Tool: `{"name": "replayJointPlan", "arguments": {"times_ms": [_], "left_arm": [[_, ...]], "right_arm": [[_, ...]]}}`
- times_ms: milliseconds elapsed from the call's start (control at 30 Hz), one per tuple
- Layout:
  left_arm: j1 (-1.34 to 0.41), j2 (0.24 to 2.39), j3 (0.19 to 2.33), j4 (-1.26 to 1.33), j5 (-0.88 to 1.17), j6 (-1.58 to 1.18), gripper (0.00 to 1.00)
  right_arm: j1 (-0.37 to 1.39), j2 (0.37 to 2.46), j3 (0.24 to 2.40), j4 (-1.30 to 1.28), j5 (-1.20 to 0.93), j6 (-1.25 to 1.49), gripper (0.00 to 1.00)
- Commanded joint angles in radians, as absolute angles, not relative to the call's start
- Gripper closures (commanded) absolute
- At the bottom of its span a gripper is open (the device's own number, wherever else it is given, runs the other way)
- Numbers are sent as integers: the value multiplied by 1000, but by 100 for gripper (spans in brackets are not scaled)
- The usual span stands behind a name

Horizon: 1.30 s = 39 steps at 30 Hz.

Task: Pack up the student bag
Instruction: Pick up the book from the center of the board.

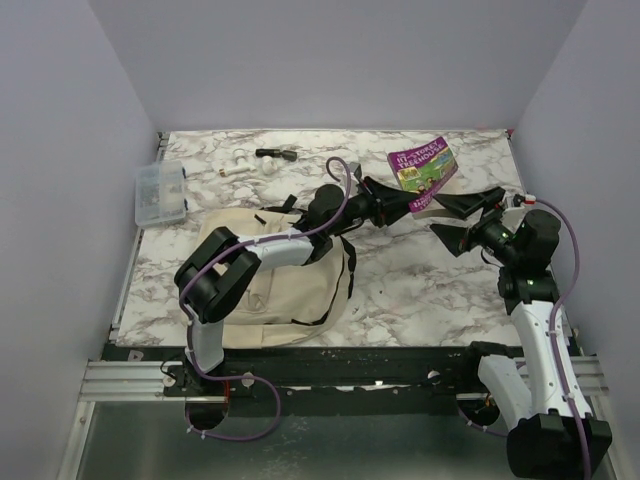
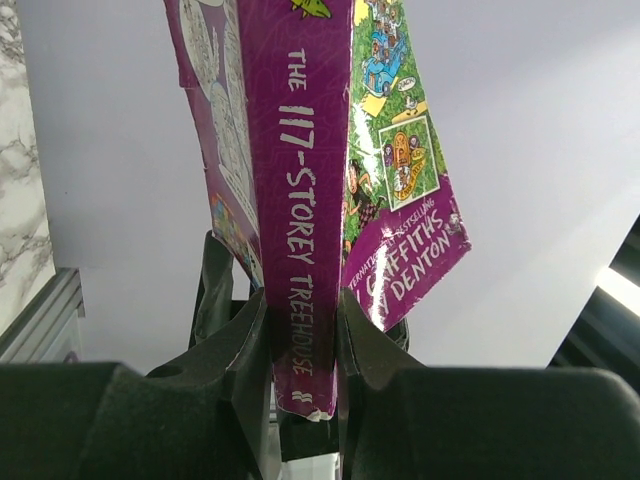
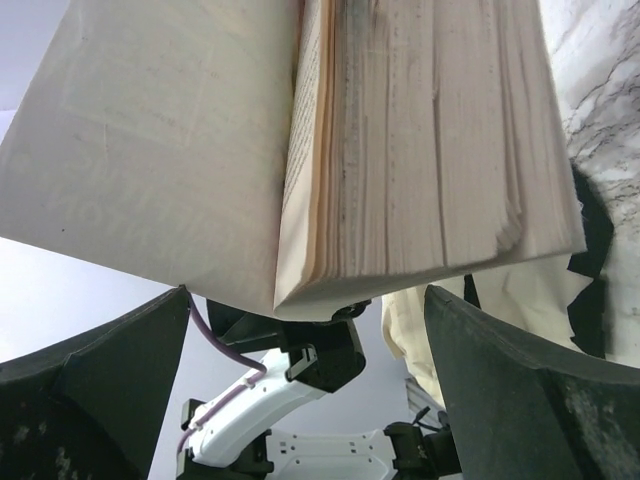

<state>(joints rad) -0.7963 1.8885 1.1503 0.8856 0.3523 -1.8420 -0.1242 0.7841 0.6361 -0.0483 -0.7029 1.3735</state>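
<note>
The student bag (image 1: 285,285), a beige canvas backpack with black straps, lies on the marble table at centre left. My left gripper (image 1: 390,207) reaches over it and is shut on the spine of a purple paperback (image 1: 424,172), held up above the table. In the left wrist view the fingers (image 2: 300,320) clamp the spine of the book (image 2: 300,180), titled "The 117-Storey Treehouse". My right gripper (image 1: 455,220) is open, just right of the book and not touching it. In the right wrist view the book's page edges (image 3: 420,150) hang above the open gripper (image 3: 305,310), with the bag (image 3: 520,285) behind.
A small clear plastic box (image 1: 162,193) stands at the far left. A black flashlight (image 1: 272,153) and small white items (image 1: 238,165) lie near the back edge. Lilac walls close in the table on three sides.
</note>
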Motion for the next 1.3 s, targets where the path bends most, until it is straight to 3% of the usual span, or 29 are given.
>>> {"name": "replayJointPlan", "arguments": {"times_ms": [0,600,933,1067,1167,1267], "left_arm": [[-791,1895,1203,979,359,-1833,100],[-785,1862,1177,965,377,-1770,100],[-805,1814,1123,910,290,-1687,100],[-822,1778,1093,869,216,-1659,100],[-827,1754,1067,847,183,-1633,100],[-832,1742,1067,811,187,-1601,100]], "right_arm": [[-114,792,648,-13,-668,1389,0],[-102,874,698,5,-578,1477,3],[-61,869,739,-76,-379,1577,45],[-16,864,740,-84,-271,1596,52],[0,871,742,-64,-239,1592,64],[30,921,729,-20,-254,1587,66]]}}
